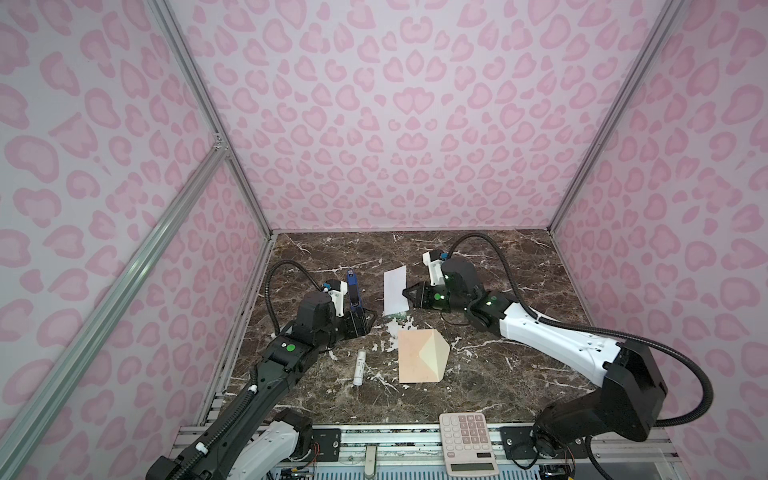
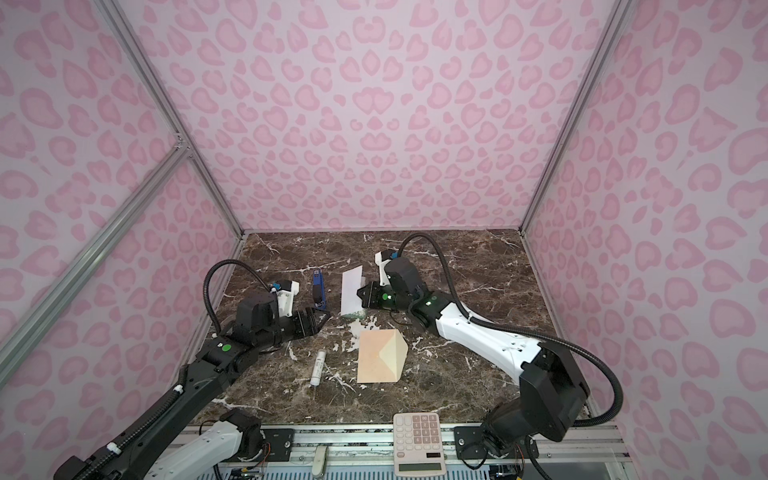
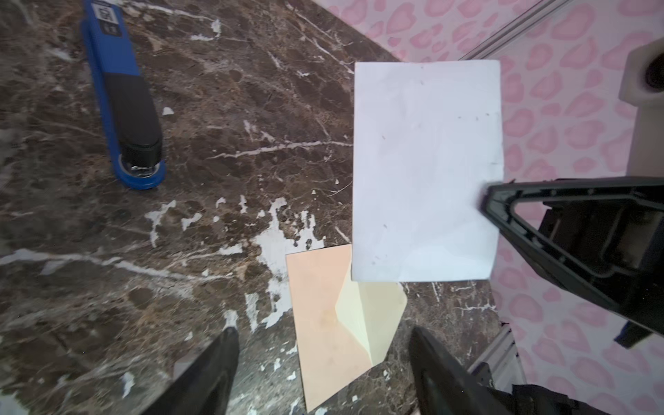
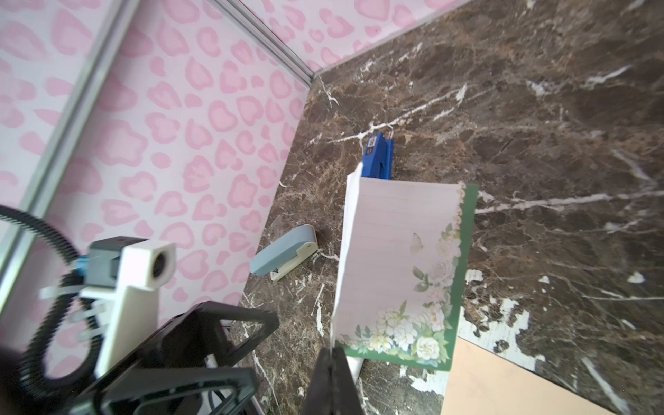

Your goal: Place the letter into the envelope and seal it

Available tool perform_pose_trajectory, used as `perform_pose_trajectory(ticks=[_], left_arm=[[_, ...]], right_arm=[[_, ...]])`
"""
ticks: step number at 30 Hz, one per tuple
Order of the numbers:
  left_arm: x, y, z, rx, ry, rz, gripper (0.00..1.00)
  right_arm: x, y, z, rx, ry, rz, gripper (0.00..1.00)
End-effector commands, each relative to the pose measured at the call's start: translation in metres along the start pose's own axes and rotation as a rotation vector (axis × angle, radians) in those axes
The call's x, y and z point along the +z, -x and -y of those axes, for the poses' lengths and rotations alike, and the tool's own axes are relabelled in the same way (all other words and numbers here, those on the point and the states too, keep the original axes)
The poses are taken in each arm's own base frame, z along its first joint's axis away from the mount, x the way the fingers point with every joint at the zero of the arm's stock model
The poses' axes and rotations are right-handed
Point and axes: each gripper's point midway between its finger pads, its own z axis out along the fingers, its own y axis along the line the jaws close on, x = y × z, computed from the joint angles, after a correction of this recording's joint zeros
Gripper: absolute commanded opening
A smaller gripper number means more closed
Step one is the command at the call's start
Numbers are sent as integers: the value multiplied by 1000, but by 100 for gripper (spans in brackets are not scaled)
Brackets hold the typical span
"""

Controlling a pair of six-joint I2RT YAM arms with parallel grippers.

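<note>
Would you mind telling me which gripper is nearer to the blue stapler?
Left. The left gripper, open, sits right beside the near end of the blue stapler; the right gripper is farther off, on the other side of the letter it pinches.

The dark brown marble tabletop [image 1: 498, 374] carries a peach envelope [image 1: 417, 357] near its middle, flap open toward the right edge. A white tube [image 1: 359, 368] lies just left of it, and a blue stapler [image 2: 318, 291] farther back. A grey stapler [image 4: 284, 257] sits close to the left edge. A calculator [image 1: 467, 442] overhangs the front edge.
</note>
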Motion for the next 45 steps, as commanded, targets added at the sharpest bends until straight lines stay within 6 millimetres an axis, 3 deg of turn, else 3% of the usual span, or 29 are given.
perform_pose_trajectory(ticks=[1, 11, 21, 29, 40, 45], left_arm=[[4, 26, 37, 4, -179, 68, 78], [22, 53, 81, -52, -458, 99, 78], [32, 48, 89, -62, -517, 64, 75], [27, 49, 109, -28, -603, 68, 69], [21, 47, 120, -1, -633, 67, 41], [24, 46, 122, 8, -625, 55, 27]], right_arm=[[-16, 1, -5, 3, 18, 11, 0], [-51, 7, -19, 17, 81, 71, 0], [-53, 8, -29, 38, 138, 74, 0], [-52, 6, -33, 57, 171, 64, 0], [-52, 1, -1, 73, 94, 69, 0], [-50, -2, -1, 66, 101, 50, 8]])
